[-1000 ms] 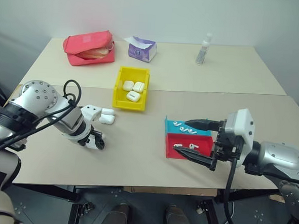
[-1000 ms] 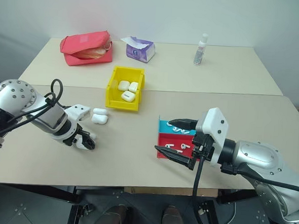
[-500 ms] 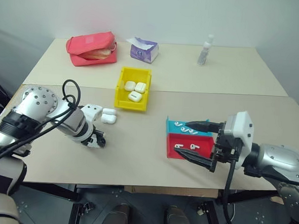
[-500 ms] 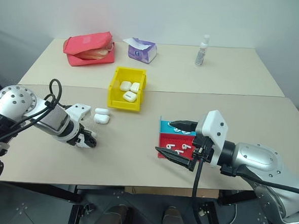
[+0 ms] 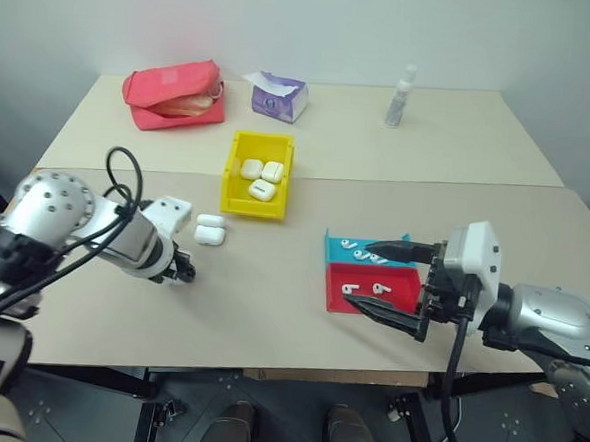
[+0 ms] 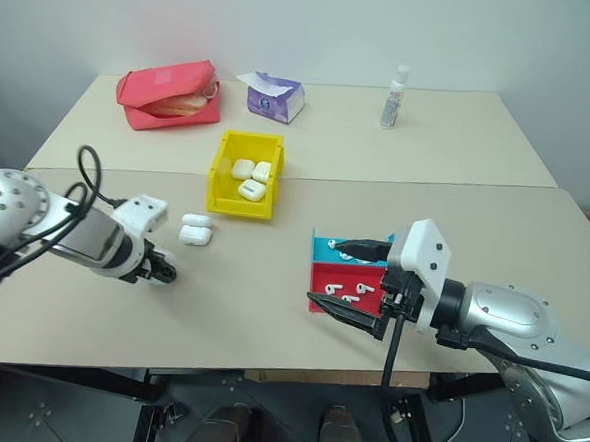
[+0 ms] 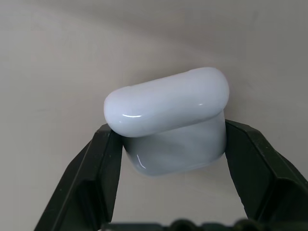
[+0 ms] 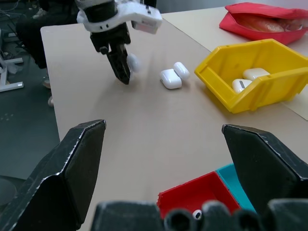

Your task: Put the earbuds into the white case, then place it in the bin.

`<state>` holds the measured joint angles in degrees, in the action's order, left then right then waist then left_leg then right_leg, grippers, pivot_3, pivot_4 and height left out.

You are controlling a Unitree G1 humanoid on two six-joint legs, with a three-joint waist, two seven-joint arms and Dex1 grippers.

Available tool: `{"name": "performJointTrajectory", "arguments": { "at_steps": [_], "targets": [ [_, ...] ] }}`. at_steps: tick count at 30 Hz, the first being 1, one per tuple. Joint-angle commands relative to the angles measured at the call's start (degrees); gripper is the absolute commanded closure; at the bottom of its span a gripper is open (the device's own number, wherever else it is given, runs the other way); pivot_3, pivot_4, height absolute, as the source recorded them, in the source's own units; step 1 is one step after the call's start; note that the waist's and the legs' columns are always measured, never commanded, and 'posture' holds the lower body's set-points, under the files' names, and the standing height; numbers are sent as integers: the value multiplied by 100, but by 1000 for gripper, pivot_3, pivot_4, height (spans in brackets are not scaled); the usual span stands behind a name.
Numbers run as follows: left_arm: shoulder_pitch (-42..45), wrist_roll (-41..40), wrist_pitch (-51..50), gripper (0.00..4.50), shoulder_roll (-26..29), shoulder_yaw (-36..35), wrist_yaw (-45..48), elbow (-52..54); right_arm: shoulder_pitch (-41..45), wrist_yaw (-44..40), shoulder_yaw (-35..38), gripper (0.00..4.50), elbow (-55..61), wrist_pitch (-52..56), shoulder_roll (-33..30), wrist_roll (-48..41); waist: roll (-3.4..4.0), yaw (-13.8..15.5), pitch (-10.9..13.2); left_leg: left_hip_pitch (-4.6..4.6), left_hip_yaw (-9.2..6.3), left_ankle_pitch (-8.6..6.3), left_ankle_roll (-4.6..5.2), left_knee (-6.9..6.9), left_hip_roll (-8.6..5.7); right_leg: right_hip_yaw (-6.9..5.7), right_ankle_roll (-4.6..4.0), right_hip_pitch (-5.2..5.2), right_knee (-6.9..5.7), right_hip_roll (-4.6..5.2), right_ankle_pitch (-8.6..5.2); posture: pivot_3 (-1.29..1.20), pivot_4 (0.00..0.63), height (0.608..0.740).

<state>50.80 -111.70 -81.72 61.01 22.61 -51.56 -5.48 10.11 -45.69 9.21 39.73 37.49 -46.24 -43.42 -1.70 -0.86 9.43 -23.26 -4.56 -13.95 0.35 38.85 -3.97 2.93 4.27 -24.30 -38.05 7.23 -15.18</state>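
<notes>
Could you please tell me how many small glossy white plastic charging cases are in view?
5: three in the bright yellow plastic bin at and; one on the table at; one clamped in the left pincer at.

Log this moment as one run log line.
left gripper: shut on white case | right gripper: open over red tray | bin: three cases

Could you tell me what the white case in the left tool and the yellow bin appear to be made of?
White case, clamped in the left tool: looks like hard glossy plastic, judging by the sharp highlights on its smooth rounded shell. Yellow bin: probably moulded plastic with a slight sheen, given its even bright colour and its thin upright walls with a rolled rim.
</notes>
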Motion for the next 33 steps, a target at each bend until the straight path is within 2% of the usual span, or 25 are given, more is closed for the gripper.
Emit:
{"name": "performJointTrajectory", "arguments": {
  "at_steps": [1, 3, 4, 6, 7, 8, 13, 18, 24, 33],
  "targets": [
    [-314, 1289, 983, 1590, 121, -1132, 734, 966, 103, -111, 52, 0, -44, -268, -7, 82, 0, 16, 0, 0, 1, 1, -1, 0, 0, 0, 0, 1, 3, 0, 0, 0, 150, 740],
    [-741, 2369, 1780, 1590, 44, -1668, 1529, 1565, 153, -148, 36, 0, -97, -313, -2, 109, 1, 20, 0, 4, 3, 2, -3, -1, -2, 0, 0, 6, 4, 0, 0, 0, 150, 740],
    [-1032, 3058, 2428, 1590, 49, -1886, 2361, 1911, 196, -151, 26, 0, -128, -328, 0, 124, 1, 24, 0, 7, 7, 3, -5, -4, -2, 0, -1, 7, 5, 0, 0, 0, 150, 740],
    [-1501, 4551, 3878, 1590, 41, -1959, 4019, 2324, 279, -171, 23, 0, -219, -369, 9, 158, 1, 21, 0, 10, 13, 5, -9, -13, -3, 1, -2, 8, 10, -1, 0, 0, 150, 740],
    [-1576, 5178, 4357, 1590, -31, -1886, 4497, 2356, 318, -182, 21, 0, -260, -387, 15, 179, 1, 26, 0, 9, 14, 8, -13, -14, -5, -1, -4, 9, 15, -2, -1, 0, 150, 740],
    [-1524, 5334, 4523, 1590, -202, -1920, 4936, 2185, 356, -196, 21, 0, -294, -400, 14, 189, 1, 37, 0, 7, 13, 9, -14, -15, -4, -4, -4, 9, 17, -2, -1, 0, 150, 740],
    [-1225, 5247, 5389, 1590, -1340, -2451, 7635, 1303, 522, -218, 83, 0, -331, -382, -44, 166, 1, 101, 0, 0, 7, -23, 40, -4, -4, -16, -3, 18, 29, 4, 1, 0, 150, 740],
    [-725, 5520, 5730, 1590, -2167, -2355, 9715, 751, 515, -132, 272, 0, -173, -260, -188, 89, 0, 84, 0, -13, 5, -24, 41, 5, -6, -30, -2, 15, 24, 6, 1, 0, 150, 740],
    [-336, 5672, 5780, 1590, -2795, -2372, 11194, 409, 398, -61, 524, 0, -7, -126, -382, -50, 0, 26, 0, -9, 4, -28, 50, 9, -5, -33, -1, 17, 8, 5, 1, 0, 150, 740],
    [-225, 6075, 6053, 1590, -3379, -2316, 12420, 551, 283, 13, 660, 0, 116, -9, -605, -174, -1, -8, 0, -4, 3, -29, 53, 10, 2, -32, -1, 20, 8, -2, 1, 0, 150, 740]
  ]
}}
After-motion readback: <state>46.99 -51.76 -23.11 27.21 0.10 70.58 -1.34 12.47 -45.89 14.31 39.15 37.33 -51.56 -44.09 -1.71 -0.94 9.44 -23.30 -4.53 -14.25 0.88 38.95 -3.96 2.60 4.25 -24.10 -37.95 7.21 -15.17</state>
